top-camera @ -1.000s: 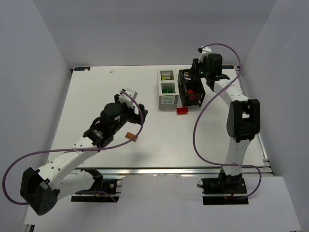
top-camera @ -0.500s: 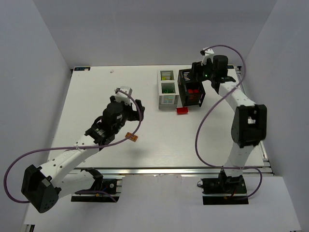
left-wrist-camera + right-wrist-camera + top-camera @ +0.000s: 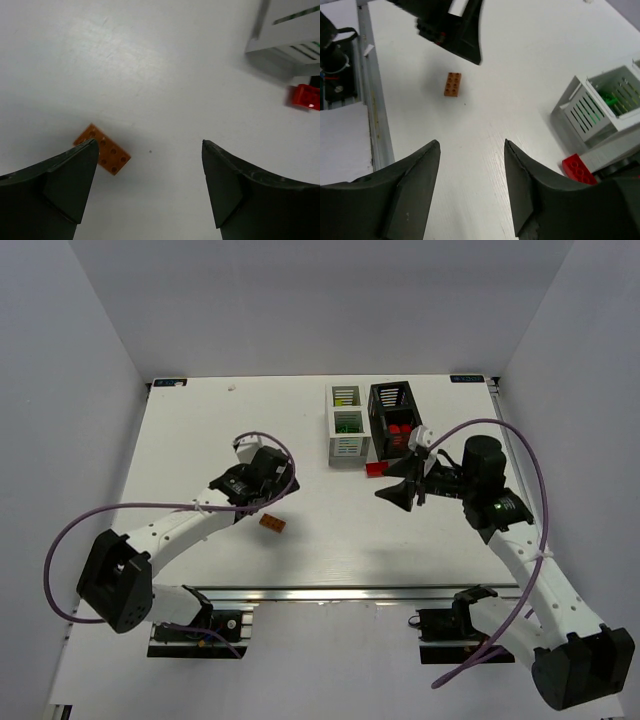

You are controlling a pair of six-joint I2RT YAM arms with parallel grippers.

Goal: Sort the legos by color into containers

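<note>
Both arms: the right has swung off the black box (image 3: 394, 420) and risen a little; the left has drawn back toward its own side.
Orange brick (image 3: 272, 524): unmoved, flat on the table (image 3: 180, 440), well apart from the white box (image 3: 347, 425) to its near-left.
Red brick (image 3: 378, 469): loose on the table just beside the white box's near-right corner, at the foot of the black box.
Black box: right against the white box's right side, with red pieces inside.
White box: green in the near compartment, yellow in the far one.
Left gripper (image 3: 268, 478): near-left of the white box, just beyond the orange brick; jaws spread wide, empty.
Right gripper (image 3: 392, 492): near-right of the white box, just past the red brick; jaws parted, holding nothing.
Risk, red brick: it lies so tight to the boxes that a descending finger would likely strike a slatted wall and shove a box.
Risk, orange brick: it lies askew under one left finger, so closing there may skid it away.
Count: two boxes, four compartments; two loose bricks, one orange and one red; sorted bricks too hidden to count.
</note>
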